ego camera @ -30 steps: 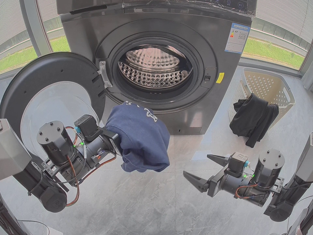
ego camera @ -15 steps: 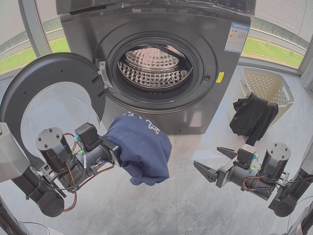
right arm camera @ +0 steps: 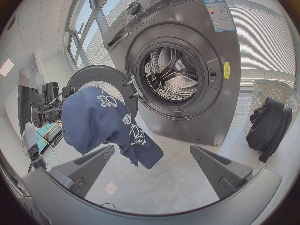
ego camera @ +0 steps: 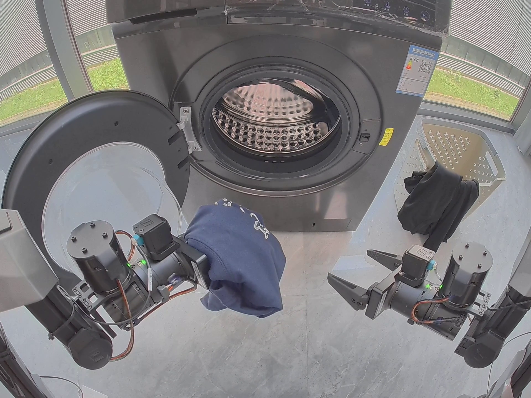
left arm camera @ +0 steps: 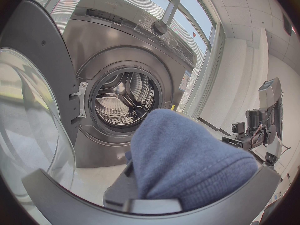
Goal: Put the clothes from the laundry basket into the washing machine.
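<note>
Washer (ego camera: 166, 56): stood ahead of both grippers, its door (ego camera: 83, 134) swung wide open beyond the left gripper (ego camera: 196, 261).
Drum (ego camera: 271, 122): open-mouthed, with bare perforated steel showing inside.
Basket (ego camera: 470, 145): beyond the right gripper (ego camera: 349, 266), beside the washer, upright with its opening facing up.
Black garment (ego camera: 437, 205): draped over the basket's near rim, hanging partly outside.
Left gripper: clamped on the blue garment (ego camera: 238, 255), with cloth covering most of its fingers.
Blue garment: hung off the left gripper, clear of the floor, below and short of the drum mouth.
Right gripper: jaws spread wide, holding nothing, well apart from both garments, well above the floor.
</note>
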{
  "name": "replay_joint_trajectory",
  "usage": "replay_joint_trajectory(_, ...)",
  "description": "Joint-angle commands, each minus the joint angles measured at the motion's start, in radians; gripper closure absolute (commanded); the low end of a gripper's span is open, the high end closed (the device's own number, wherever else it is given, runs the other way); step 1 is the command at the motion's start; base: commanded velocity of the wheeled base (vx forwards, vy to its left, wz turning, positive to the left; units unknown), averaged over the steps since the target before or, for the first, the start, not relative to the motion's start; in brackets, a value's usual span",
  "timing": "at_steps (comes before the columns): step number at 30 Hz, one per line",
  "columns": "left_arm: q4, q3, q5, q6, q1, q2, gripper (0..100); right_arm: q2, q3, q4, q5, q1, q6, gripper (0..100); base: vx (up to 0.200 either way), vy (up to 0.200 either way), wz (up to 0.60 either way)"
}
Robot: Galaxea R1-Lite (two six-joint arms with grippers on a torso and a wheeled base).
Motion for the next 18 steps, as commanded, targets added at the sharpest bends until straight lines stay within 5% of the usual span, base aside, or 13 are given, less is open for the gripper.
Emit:
replay_joint_trajectory(1,-0.003,0.0,0.001,0.023,-0.001,0.031,100,0.003,-0.002,0.0,-0.001,0.004,0.0,0,0.2,0.0,0.0)
replay_joint_trajectory(18,-0.004,0.0,0.002,0.032,-0.036,0.065,100,0.001,0.0,0.0,-0.001,0.009,0.0,0,0.2,0.0,0.0)
